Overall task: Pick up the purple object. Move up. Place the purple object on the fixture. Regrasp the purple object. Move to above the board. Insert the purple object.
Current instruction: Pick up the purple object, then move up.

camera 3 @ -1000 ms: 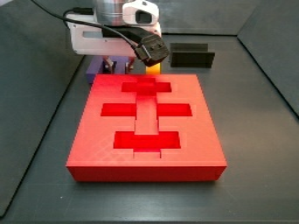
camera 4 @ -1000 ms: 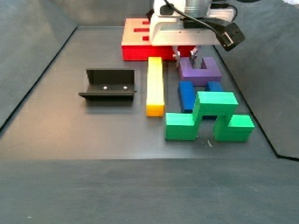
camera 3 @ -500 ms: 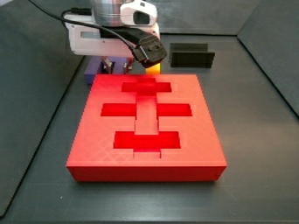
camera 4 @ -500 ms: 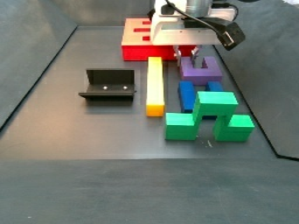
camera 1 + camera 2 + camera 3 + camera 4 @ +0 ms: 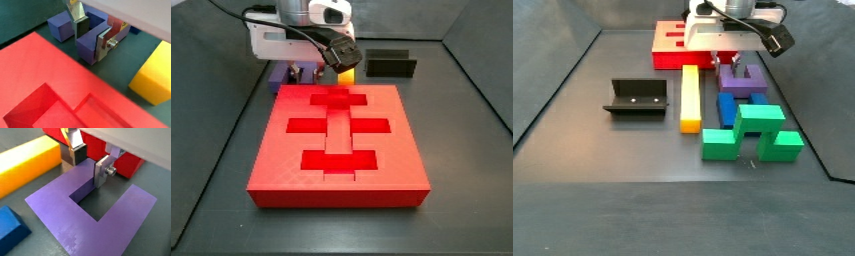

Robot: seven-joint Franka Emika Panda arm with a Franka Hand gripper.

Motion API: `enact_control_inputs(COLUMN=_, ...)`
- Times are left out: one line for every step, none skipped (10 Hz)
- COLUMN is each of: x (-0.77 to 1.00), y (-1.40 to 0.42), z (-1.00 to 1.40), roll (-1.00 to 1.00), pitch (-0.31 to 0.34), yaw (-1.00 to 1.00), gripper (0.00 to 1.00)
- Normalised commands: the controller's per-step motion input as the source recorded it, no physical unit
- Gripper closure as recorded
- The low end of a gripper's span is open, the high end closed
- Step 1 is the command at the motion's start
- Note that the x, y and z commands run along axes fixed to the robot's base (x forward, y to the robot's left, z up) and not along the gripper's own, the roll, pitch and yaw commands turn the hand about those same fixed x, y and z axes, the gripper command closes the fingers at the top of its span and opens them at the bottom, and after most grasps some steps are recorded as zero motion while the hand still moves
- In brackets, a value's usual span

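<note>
The purple object (image 5: 80, 215) is a U-shaped block lying flat on the floor beside the red board (image 5: 40, 80). In a side view (image 5: 743, 84) it lies between the board (image 5: 671, 48) and a blue block. My gripper (image 5: 87, 162) is down over it. One finger (image 5: 101, 172) stands in the U's slot and the other finger (image 5: 73, 150) stands on the prong's outer side, and both press on that prong. In a wrist view (image 5: 92, 36) the gripper shows the same hold. The black fixture (image 5: 636, 97) stands apart from it.
A long yellow bar (image 5: 690, 100) lies next to the purple block. A blue block (image 5: 727, 108) and a green block (image 5: 754, 130) lie beyond it. The board (image 5: 338, 140) fills the floor's middle in a side view. The fixture (image 5: 392, 65) is at the back there.
</note>
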Motion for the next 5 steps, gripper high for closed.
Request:
enact_control_inputs(x=0.0, y=0.0, z=0.0, roll=0.0, pitch=0.0, yaw=0.0, gripper=1.0)
enact_control_inputs(x=0.0, y=0.0, z=0.0, roll=0.0, pitch=0.0, yaw=0.0, gripper=1.0)
enact_control_inputs(x=0.0, y=0.0, z=0.83, roll=0.0, pitch=0.0, yaw=0.0, gripper=1.0)
enact_control_inputs(x=-0.01, y=-0.05, z=0.83, roll=0.0, pitch=0.004, yaw=-0.03, gripper=1.0)
enact_control_inputs(x=-0.05, y=-0.03, z=0.59, roll=-0.01, pitch=0.043, yaw=-0.02, gripper=1.0)
